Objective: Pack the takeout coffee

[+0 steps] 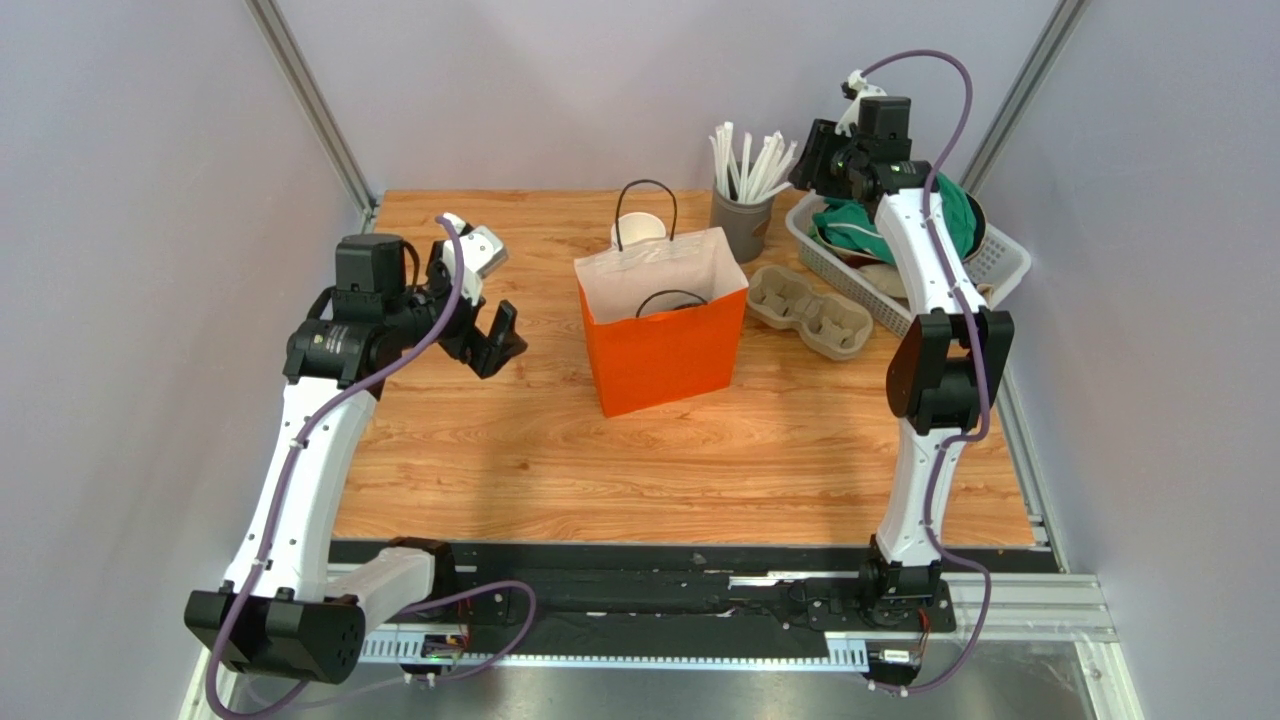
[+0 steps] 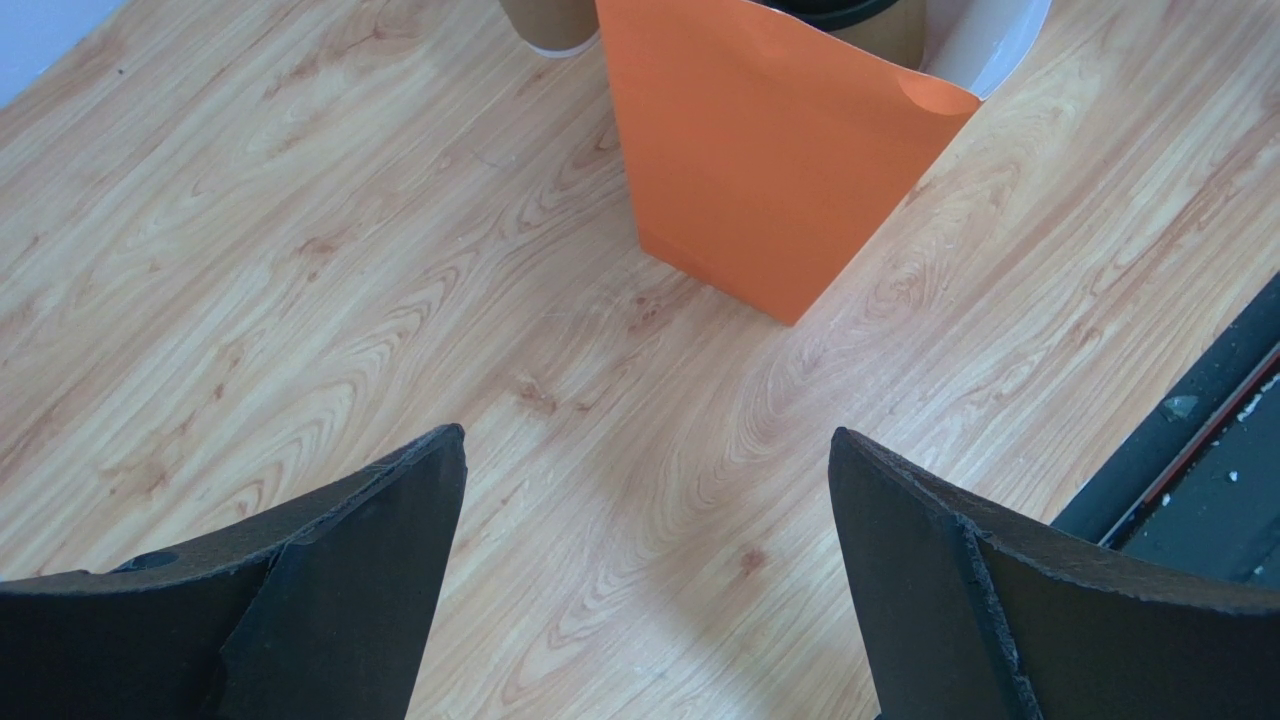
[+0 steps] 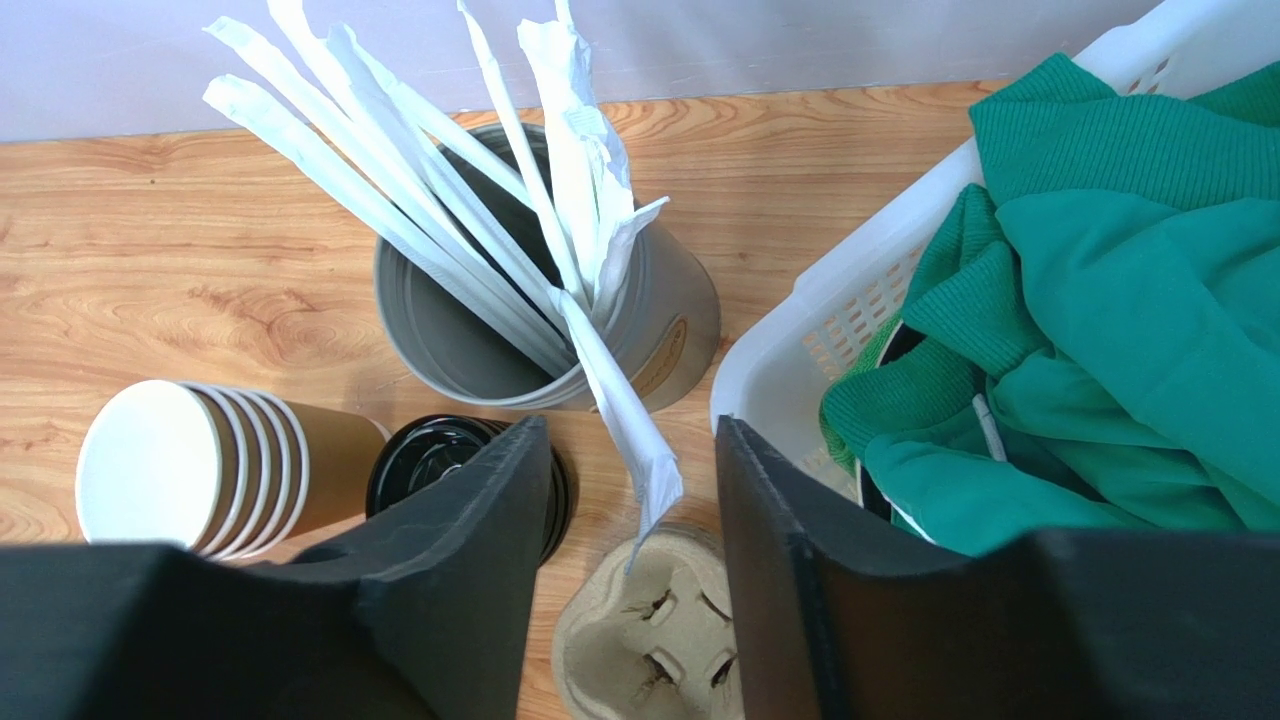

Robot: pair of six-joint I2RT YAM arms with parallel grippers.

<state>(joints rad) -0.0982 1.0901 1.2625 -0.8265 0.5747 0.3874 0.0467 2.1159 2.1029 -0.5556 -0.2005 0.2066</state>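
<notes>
A lab test cell dressed as a café counter. Here plain grey wall panels (image 1: 135, 225) and aluminium posts (image 1: 313, 108) enclose a wood-grain tabletop (image 1: 496, 450) with white paper-wrapped straws (image 1: 756, 158).

One orange paper bag (image 1: 661, 353), one lidded takeout coffee (image 2: 834, 12) inside. One stack of paper cups (image 3: 196, 465), about five; one stack of black lids (image 3: 428, 458); one straw holder (image 3: 684, 323); one cup carrier (image 1: 812, 312); one white basket (image 1: 999, 270).
</notes>
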